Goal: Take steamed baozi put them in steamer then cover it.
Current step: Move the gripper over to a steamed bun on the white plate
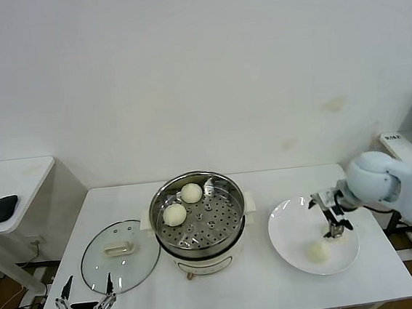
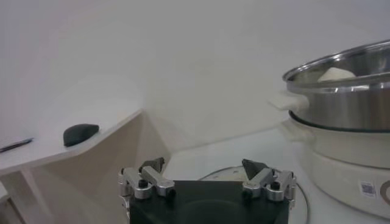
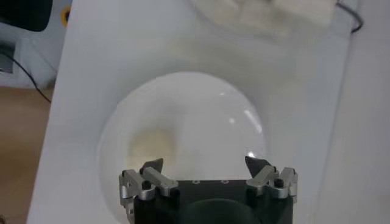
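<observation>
Overhead—right tool [image 1: 334,224] agape, seemingly empty—plate [image 1: 289,223].

Probably a lab: bare white wall [image 1: 198,67], plain white tables [image 1: 123,199]

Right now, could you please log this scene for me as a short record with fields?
steamer: table centre, uncovered
buns in steamer: two
plate: right of steamer, two buns on it
lid: flat on table, left of steamer
right gripper: open, above plate, beside bun
left gripper: open, idle at near table edge by lid
</observation>
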Controlling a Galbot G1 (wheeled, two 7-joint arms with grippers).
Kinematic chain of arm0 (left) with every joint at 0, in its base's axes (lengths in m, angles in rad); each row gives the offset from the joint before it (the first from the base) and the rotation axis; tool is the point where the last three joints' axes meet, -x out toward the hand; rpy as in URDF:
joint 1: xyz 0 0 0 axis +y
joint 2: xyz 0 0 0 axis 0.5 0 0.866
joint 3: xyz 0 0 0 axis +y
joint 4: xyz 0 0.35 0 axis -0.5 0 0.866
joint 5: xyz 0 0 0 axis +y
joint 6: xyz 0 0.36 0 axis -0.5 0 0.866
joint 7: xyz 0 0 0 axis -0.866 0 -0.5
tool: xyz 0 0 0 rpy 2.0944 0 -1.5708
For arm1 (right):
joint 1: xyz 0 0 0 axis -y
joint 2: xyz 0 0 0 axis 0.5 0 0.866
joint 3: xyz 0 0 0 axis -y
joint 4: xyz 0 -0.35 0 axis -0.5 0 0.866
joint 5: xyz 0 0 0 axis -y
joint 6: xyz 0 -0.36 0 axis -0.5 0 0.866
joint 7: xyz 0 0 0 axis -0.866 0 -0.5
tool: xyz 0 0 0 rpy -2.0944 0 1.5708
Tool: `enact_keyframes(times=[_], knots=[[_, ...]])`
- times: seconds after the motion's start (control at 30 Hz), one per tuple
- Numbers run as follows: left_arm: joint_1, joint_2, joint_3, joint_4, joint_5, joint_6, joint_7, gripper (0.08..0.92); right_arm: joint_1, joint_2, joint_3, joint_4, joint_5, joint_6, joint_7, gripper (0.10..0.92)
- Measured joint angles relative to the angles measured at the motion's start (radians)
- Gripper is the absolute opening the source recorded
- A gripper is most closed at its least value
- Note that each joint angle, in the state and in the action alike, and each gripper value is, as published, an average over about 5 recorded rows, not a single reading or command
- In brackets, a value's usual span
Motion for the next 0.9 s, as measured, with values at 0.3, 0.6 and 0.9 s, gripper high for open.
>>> enact_keyframes(times=[0.3,0.6,0.9], knots=[[0.004,-0.002,-0.002,0.013,-0.001,-0.004,-0.001,0.823,-0.156,0.001,0.092,-0.028,-0.013,-0.033,0.027,0.808],[0.003,-0.003,-0.001,0.018,-0.003,-0.005,-0.002,0.823,-0.262,0.030,0.158,-0.076,-0.023,-0.055,0.055,0.785],[0.005,0.000,-0.005,0.019,-0.006,-0.007,-0.003,0.823,-0.321,0.067,0.199,-0.123,-0.015,-0.081,0.086,0.746]])
